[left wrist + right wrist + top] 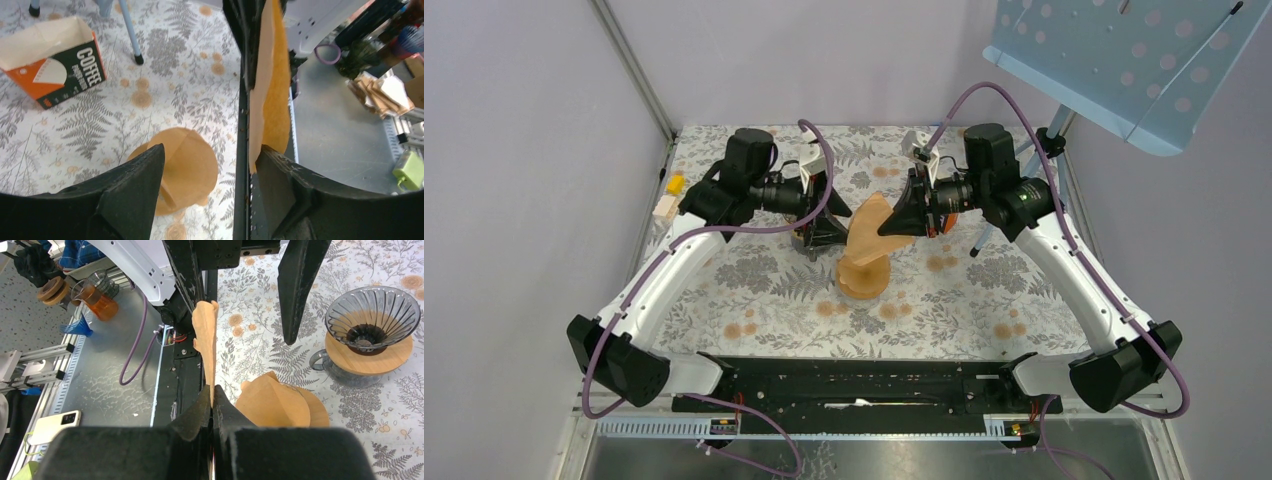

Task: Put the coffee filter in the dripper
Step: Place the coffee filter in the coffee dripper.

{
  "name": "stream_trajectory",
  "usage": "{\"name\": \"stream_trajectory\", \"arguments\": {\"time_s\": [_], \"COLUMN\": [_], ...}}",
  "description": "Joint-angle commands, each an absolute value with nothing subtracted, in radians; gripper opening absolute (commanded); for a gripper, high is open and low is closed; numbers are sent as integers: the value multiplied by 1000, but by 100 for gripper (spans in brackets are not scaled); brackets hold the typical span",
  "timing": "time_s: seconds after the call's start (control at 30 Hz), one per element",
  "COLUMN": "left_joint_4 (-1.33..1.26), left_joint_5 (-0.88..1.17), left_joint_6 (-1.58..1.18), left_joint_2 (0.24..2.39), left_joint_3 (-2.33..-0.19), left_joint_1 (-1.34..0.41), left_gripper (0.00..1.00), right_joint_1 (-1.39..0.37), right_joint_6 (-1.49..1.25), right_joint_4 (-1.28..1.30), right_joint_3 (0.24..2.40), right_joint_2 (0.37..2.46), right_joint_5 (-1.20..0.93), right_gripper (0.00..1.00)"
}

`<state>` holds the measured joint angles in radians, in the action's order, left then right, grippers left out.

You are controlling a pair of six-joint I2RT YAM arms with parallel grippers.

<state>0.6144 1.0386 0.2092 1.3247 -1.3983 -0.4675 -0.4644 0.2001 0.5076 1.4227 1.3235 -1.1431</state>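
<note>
My right tool (212,396) is clenched on the right side of one coffee filter (206,335). It holds the paper upright and edge-on above the middle of the counter, over the stack of spare filters (280,405). My left tool (210,150) is released, its jaws spread either side of the filter, with one finger (285,190) just beside the paper. The dripper (372,315) stands empty on its wooden ring, left of centre. I judge a handover or opening the cone comes next. I'd close the left tool gently on the free edge, apart from the right tool, and let go only once the pinch looks firm, so nothing crumples or drops.
</note>
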Motion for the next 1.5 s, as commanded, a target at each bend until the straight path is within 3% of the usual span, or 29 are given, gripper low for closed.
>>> {"name": "stream_trajectory", "arguments": {"time_s": [0.0,0.17,0.43,0.73,0.93,1.0,1.03,1.17,1.23,1.33,1.47], "left_joint_4": [383,195,180,180,150,126,119,122,124,116,142], "left_joint_5": [1133,1133,1185,1205,1224,1229,1225,1120,1030,923,823], "left_joint_6": [19,-172,-161,-155,-170,-188,-195,-195,-209,-272,-377], "left_joint_2": [1319,1304,1298,1310,1310,1307,1303,1278,1266,1271,1316], "left_joint_3": [-1404,-1357,-1265,-1266,-1253,-1247,-1246,-1247,-1250,-1265,-1314], "left_joint_1": [-465,-465,-476,-509,-509,-509,-509,-498,-487,-463,-442], "left_gripper": [68,58,37,29,10,0,0,0,0,0,0], "right_joint_1": [-459,-459,-458,-459,-459,-459,-459,-459,-459,-459,-462], "right_joint_6": [167,161,156,138,134,132,131,131,146,160,195], "right_joint_4": [442,432,422,399,392,393,393,407,434,463,481], "right_joint_3": [1400,1387,1384,1380,1379,1379,1379,1403,1438,1507,1591], "right_joint_2": [1317,1308,1300,1316,1318,1319,1317,1305,1300,1305,1320], "right_joint_5": [-1166,-1174,-1174,-1183,-1175,-1165,-1148,-970,-836,-601,-400], "right_gripper": [2,5,5,5,7,11,16,47,57,66,71]}}
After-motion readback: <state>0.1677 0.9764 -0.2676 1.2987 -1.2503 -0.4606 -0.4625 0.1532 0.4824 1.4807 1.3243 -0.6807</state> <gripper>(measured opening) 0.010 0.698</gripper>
